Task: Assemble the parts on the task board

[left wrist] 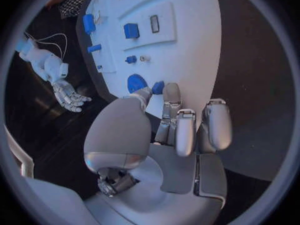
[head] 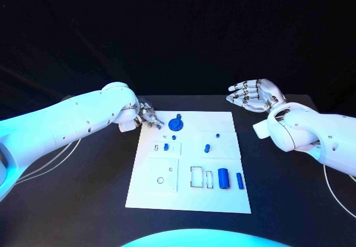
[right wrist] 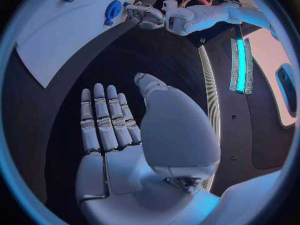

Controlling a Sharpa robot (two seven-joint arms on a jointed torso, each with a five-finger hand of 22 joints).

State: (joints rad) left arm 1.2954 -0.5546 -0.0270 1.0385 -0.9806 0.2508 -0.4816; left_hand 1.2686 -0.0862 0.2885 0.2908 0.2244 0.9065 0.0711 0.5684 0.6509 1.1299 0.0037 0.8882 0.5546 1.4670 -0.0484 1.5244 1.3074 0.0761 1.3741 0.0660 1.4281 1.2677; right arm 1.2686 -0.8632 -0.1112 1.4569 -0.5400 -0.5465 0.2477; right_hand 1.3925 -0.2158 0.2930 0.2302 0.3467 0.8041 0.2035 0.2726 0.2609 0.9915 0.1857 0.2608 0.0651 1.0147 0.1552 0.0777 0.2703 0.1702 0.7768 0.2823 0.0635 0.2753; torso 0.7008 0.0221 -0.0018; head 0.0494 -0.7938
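Several blue parts [head: 223, 180] are spread over the white board [head: 189, 198] at mid-table, a small blue piece [left wrist: 157, 87] is between the left hand's open fingers beside the round disc [head: 176, 124], and the right hand [head: 253, 94] is held open, empty, apart.

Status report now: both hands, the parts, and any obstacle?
Left hand about to pinch small blue part at board far-left corner, beside round blue part. Right hand open, off board. Nothing in the way.

Left hand [head: 145, 117] crowds the task board's [head: 223, 198] far-left corner.
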